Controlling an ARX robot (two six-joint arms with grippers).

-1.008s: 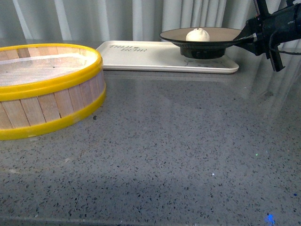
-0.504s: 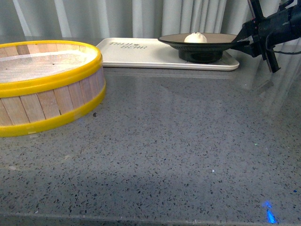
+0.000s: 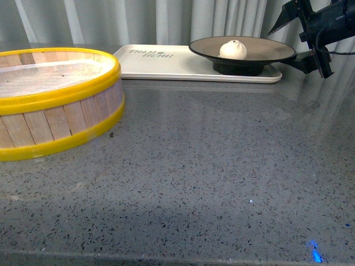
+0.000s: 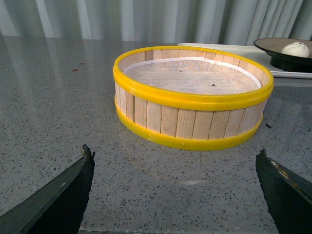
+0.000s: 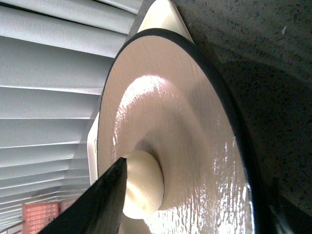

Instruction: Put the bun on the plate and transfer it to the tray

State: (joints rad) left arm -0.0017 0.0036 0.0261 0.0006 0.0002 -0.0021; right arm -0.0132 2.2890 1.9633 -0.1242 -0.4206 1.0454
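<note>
front view: the plate [image 3: 260,51] stands on the right end of the tray [image 3: 166,64], at the far side of the grey speckled tabletop [image 3: 211,166]. the bun [image 3: 233,49] sits near the middle of the plate. the right gripper [image 3: 299,39] is at the plate's right edge, its fingers spread, one above the rim and one below it, with a gap visible to the upper one. a yellow-rimmed wooden steamer [image 3: 52,100] stands at the near left, apart from the tray. grey curtains [image 3: 138,22] hang behind.

left wrist view: the left gripper [image 4: 175,195] hovers over the tabletop [image 4: 58,107] with its dark fingers [image 4: 63,192] wide apart and nothing between them. the steamer [image 4: 192,105] lies ahead of it; the plate [image 4: 285,53] with the bun [image 4: 296,48] shows beyond, on the tray [image 4: 219,47].

right wrist view: the plate [image 5: 195,126] fills the picture, tan and glossy inside its black rim, with the bun [image 5: 144,183] on it. one dark finger [image 5: 92,204] crosses in front of the bun; whether it touches anything cannot be told. a corner of the tray [image 5: 163,17] shows past the plate's rim.
</note>
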